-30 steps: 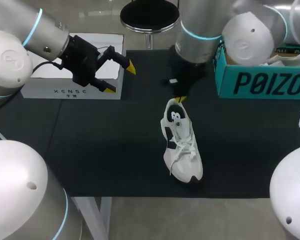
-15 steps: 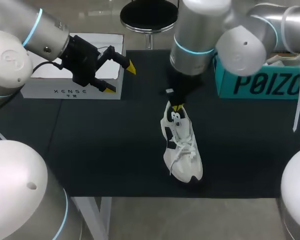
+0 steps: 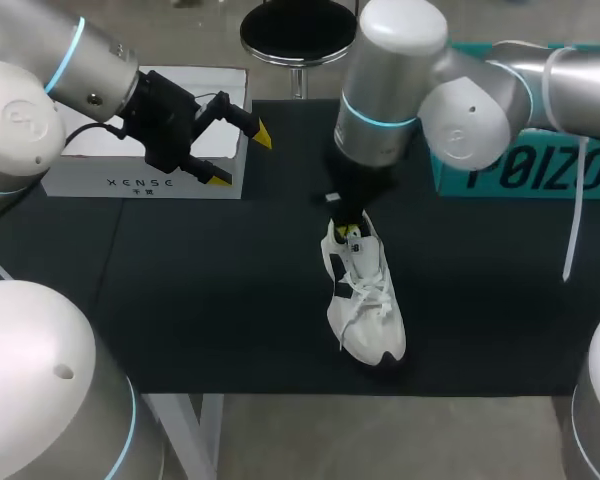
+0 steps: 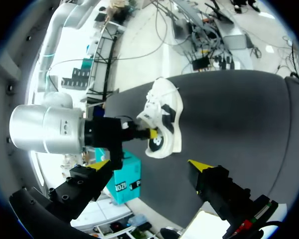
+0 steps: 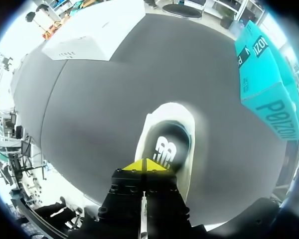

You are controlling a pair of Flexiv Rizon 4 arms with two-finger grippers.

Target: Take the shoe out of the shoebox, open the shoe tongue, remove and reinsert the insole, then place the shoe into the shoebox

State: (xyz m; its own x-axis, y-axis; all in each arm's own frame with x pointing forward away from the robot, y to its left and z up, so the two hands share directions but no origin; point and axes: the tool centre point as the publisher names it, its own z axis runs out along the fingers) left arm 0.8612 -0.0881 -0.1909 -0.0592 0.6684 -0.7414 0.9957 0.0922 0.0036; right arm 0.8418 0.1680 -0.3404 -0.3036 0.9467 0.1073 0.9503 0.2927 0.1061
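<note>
A white sneaker (image 3: 365, 295) with a black insole lies on the black mat, toe toward the front edge. My right gripper (image 3: 352, 228) is shut, its yellow tips together at the shoe's heel opening. In the right wrist view the closed tips (image 5: 146, 165) hang just above the heel end of the insole (image 5: 167, 145); I see nothing held between them. My left gripper (image 3: 238, 155) stands open above the white box, well left of the shoe. From the left wrist view, its fingers (image 4: 149, 165) are wide apart, with the shoe (image 4: 164, 114) and my right gripper (image 4: 150, 133) ahead of them.
The teal shoebox (image 3: 500, 165) stands at the back right, partly hidden by my right arm. A white box (image 3: 145, 165) sits at the back left. The black mat (image 3: 230, 290) covers the table; its front edge is close to the shoe's toe.
My right arm has swung left and lowered its shut gripper from behind the heel down to the shoe's opening. The left arm and the shoe have stayed put.
</note>
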